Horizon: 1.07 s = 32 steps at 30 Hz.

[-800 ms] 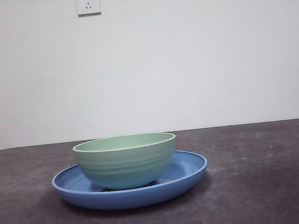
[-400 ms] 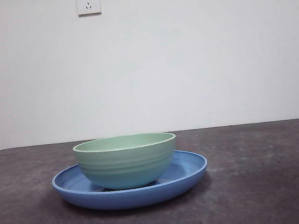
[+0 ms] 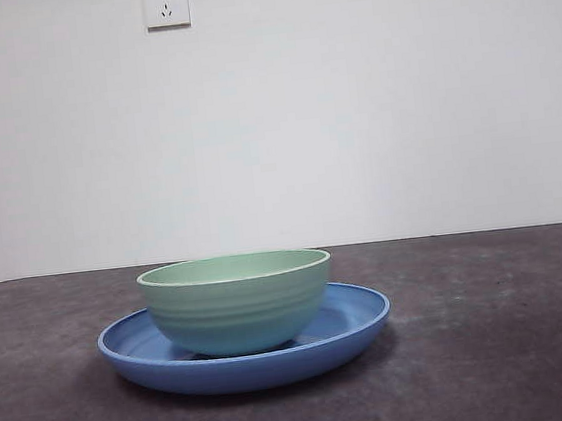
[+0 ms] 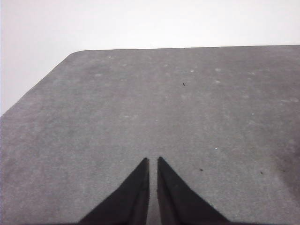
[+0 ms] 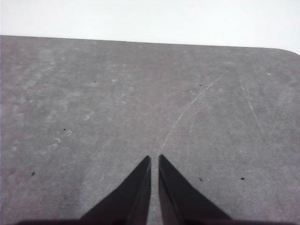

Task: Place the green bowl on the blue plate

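The pale mint-green bowl (image 3: 237, 304) stands upright inside the wide blue plate (image 3: 358, 318), a little left of the plate's middle, in the front view. No arm shows in that view. My left gripper (image 4: 153, 161) is shut over bare grey table, with nothing between its jaws. My right gripper (image 5: 154, 159) is likewise shut over bare table. Neither wrist view shows the bowl or the plate.
The dark grey table (image 3: 507, 348) runs back to a white wall with a power socket (image 3: 166, 3). The left wrist view shows a rounded table corner (image 4: 75, 54); the right wrist view shows the table's far edge (image 5: 140, 42).
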Motion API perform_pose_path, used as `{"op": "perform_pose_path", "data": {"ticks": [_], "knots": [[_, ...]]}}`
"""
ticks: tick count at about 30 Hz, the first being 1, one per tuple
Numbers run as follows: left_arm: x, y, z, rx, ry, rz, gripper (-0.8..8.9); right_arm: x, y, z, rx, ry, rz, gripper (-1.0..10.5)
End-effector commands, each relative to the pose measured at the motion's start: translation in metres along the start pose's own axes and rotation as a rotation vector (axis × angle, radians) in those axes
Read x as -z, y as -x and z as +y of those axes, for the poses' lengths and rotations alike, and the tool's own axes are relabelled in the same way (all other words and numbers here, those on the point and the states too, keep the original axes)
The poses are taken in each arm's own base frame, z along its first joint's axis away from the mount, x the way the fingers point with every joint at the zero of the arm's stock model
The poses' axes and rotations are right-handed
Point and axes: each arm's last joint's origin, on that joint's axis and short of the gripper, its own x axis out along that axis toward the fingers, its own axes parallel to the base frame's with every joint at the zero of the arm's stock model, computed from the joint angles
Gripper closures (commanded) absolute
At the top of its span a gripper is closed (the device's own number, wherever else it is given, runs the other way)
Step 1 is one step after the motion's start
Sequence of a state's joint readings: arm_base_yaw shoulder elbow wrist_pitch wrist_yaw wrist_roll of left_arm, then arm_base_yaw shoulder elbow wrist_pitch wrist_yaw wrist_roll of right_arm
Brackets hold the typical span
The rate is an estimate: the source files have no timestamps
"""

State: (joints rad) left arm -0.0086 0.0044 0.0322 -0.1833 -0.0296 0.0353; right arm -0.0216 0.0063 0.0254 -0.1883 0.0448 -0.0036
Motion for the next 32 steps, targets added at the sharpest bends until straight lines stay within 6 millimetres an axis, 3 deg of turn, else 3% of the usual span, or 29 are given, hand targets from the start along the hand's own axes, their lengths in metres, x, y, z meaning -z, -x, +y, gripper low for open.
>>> {"op": "perform_pose_path", "data": {"ticks": [1,32], "knots": [[0.0071,-0.002,0.0001,-0.007,0.002,0.024,7.85,0.0014,-0.0008,0.0001,-0.003,0.007,-0.009,9.2],[0.0071,-0.002,0.0001,-0.007,0.002,0.024,7.86,-0.0004,-0.0008,0.0001,-0.002,0.007,-0.026,9.2]]}}
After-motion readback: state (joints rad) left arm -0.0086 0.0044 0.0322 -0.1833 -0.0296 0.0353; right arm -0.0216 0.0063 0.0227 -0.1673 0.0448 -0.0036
